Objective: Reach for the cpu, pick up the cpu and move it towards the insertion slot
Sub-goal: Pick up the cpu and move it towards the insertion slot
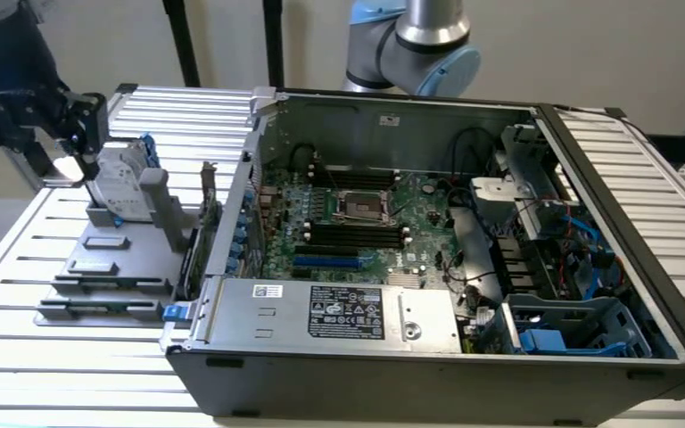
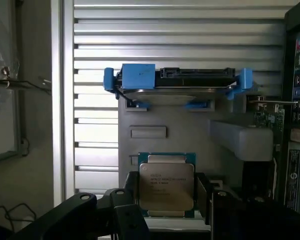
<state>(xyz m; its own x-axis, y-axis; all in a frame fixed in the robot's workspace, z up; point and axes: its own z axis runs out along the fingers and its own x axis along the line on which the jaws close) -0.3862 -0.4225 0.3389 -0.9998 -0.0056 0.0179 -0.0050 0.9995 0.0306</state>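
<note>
The chip (image 2: 166, 182) is clamped by the pincer (image 2: 166, 197) beside the upright drive (image 2: 172, 85). The socket (image 1: 360, 207) is seen well apart.

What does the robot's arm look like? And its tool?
The arm is a fat, round silver-grey tube with light blue caps on its joint. The tool is black and chunky. Seen close up in the wrist view, its black parts are smooth and rounded, with little round holes in them.
</note>
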